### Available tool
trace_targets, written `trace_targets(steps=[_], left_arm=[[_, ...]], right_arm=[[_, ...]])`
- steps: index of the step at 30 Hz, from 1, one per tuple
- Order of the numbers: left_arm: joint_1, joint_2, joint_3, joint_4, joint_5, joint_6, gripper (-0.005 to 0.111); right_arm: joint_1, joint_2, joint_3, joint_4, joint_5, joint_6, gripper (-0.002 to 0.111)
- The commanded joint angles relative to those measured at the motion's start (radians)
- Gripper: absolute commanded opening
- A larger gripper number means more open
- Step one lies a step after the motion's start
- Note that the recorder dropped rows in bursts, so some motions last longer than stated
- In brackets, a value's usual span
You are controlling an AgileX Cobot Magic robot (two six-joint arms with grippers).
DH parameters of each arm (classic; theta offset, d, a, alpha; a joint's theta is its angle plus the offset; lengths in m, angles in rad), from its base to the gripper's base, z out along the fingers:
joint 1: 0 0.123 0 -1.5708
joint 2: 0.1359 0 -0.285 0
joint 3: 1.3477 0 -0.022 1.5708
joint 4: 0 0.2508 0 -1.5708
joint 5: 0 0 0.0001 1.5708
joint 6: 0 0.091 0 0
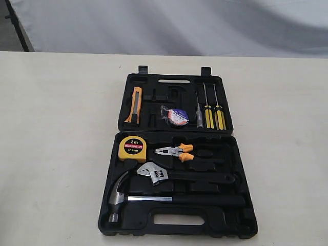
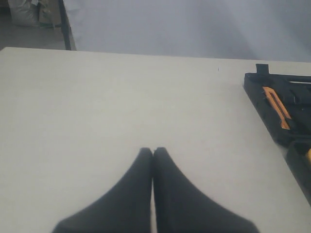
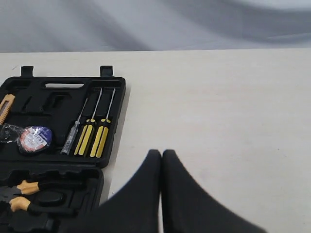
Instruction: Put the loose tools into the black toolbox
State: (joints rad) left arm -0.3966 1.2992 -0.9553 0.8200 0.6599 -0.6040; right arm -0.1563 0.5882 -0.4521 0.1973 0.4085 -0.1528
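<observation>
The black toolbox (image 1: 241,225) lies open on the table, both halves flat. In its near half the claw hammer (image 1: 154,199) rests along the front recess, and the adjustable wrench (image 1: 184,176) lies just behind it. The blue-white tape roll (image 1: 177,117) sits in the far half and shows again as the tape roll (image 3: 35,138) in the right wrist view. Neither arm shows in the exterior view. My left gripper (image 2: 153,150) is shut and empty over bare table, left of the toolbox (image 2: 262,104). My right gripper (image 3: 161,153) is shut and empty, beside the toolbox (image 3: 114,104).
A yellow tape measure (image 1: 132,149) and orange-handled pliers (image 1: 177,151) sit in the near half. An orange utility knife (image 1: 135,104) and three screwdrivers (image 1: 211,115) fill the far half. The pale table (image 1: 56,154) runs wide on both sides; a grey backdrop hangs behind.
</observation>
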Motion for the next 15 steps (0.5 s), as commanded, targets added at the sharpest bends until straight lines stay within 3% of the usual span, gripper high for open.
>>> trace_targets(steps=[1, 15], left_arm=[[0.003, -0.008, 0.009, -0.014, -0.017, -0.010, 0.001], [0.003, -0.008, 0.009, -0.014, -0.017, -0.010, 0.001]], right_arm=[[0.001, -0.005, 0.002, -0.007, -0.010, 0.003, 0.000], [-0.023, -0.197, 0.120, -0.007, -0.033, 0.000, 0.000]])
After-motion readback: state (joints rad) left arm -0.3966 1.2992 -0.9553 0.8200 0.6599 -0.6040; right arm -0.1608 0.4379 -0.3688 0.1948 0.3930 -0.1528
